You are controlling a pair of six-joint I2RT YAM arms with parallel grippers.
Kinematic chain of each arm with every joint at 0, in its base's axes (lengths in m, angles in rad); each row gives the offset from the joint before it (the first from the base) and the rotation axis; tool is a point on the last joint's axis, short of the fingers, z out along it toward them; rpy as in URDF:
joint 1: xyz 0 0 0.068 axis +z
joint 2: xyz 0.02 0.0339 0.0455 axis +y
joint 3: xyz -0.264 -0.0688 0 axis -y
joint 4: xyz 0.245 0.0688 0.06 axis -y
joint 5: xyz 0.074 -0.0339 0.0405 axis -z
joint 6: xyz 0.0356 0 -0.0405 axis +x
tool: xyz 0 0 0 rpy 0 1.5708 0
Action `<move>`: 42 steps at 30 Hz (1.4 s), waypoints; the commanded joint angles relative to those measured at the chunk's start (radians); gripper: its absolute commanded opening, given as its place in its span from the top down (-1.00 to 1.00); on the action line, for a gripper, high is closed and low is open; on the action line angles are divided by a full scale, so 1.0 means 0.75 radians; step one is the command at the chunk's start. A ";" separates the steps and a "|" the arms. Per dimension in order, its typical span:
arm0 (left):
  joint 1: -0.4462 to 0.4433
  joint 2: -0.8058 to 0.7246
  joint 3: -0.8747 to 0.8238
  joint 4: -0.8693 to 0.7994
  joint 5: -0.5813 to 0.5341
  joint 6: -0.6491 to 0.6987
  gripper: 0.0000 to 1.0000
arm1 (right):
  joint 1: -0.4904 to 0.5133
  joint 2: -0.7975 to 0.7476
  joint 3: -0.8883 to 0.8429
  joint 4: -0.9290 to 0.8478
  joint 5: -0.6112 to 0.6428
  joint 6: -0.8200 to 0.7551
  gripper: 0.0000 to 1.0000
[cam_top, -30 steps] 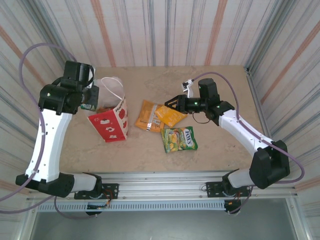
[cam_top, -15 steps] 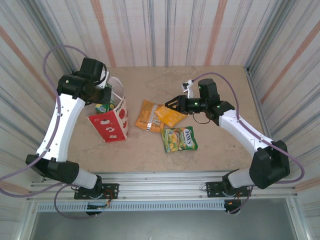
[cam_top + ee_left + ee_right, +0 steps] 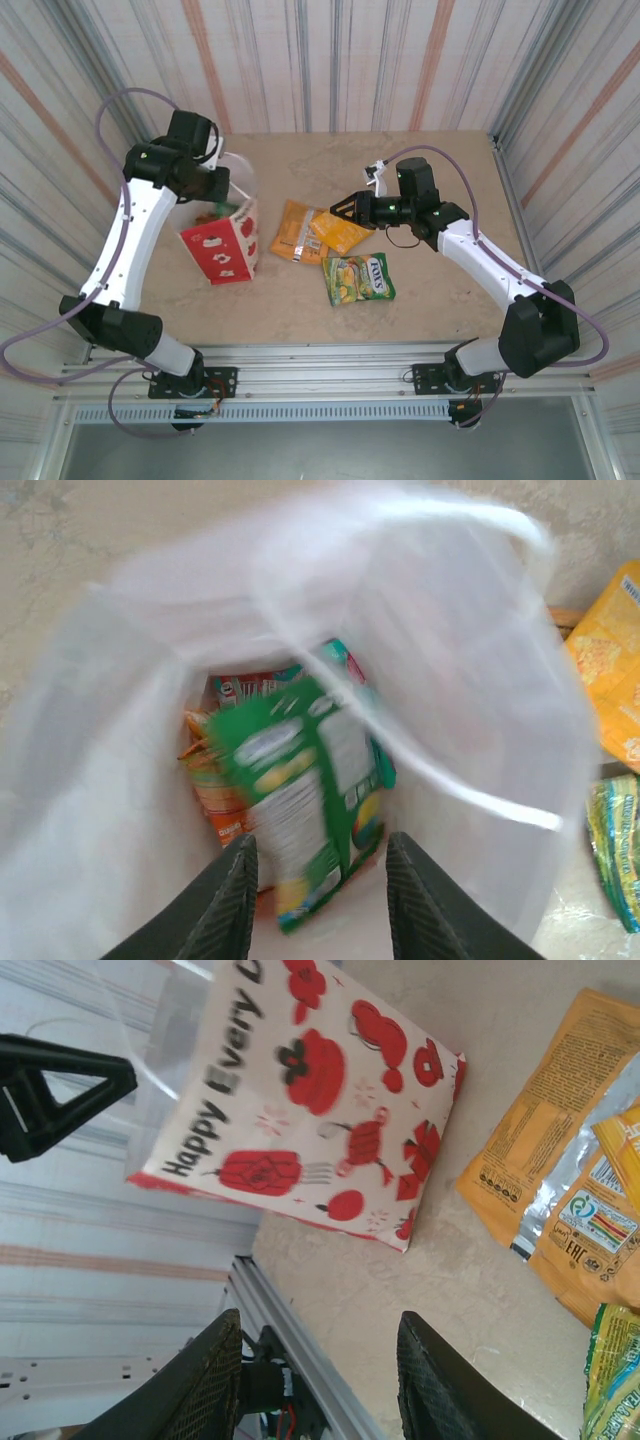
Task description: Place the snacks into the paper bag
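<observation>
The paper bag stands at the table's left, white with red apple prints, also in the right wrist view as the paper bag. My left gripper hovers over its mouth, open. Just below the left gripper a blurred green packet drops free inside the bag, onto an orange packet. On the table lie an orange packet, a yellow-orange packet and a green-yellow packet. My right gripper hangs open above the yellow-orange one, nothing between its fingers.
The bag's white string handles arch across its opening. Striped walls enclose the table on three sides. A metal rail runs along the near edge. Bare tabletop lies at the far side and at the right.
My left arm swung right until its gripper came over the bag's mouth, then the jaws opened and let go of the green packet. The right arm has barely moved.
</observation>
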State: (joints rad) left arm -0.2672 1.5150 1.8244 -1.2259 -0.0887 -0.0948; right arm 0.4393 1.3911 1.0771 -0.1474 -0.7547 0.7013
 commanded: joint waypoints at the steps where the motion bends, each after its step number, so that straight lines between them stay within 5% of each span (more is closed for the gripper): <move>1: 0.013 -0.044 0.085 0.000 0.026 -0.016 0.20 | 0.013 0.007 0.021 -0.047 0.031 -0.023 0.13; 7: 0.011 -0.145 0.125 -0.018 0.120 -0.026 0.19 | 0.013 -0.003 0.031 -0.179 0.122 -0.027 0.12; 13: -0.025 -0.315 -0.050 0.092 0.374 -0.057 0.19 | 0.014 -0.010 0.039 -0.457 0.267 -0.102 0.06; 23: -0.429 -0.395 -0.336 0.181 0.344 -0.118 0.14 | -0.071 0.080 0.025 -0.805 0.383 -0.232 -0.05; 30: -0.571 -0.329 -0.393 0.292 0.284 -0.206 0.16 | -0.111 0.169 -0.091 -0.345 0.276 0.149 -0.07; 42: -0.679 -0.234 -0.568 0.537 0.173 -0.372 0.17 | -0.094 0.351 -0.252 0.179 0.445 0.569 -0.07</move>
State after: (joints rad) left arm -0.7677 1.3174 1.4055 -0.8593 0.0940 -0.3309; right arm 0.3576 1.6333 0.8913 -0.1211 -0.4683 1.0378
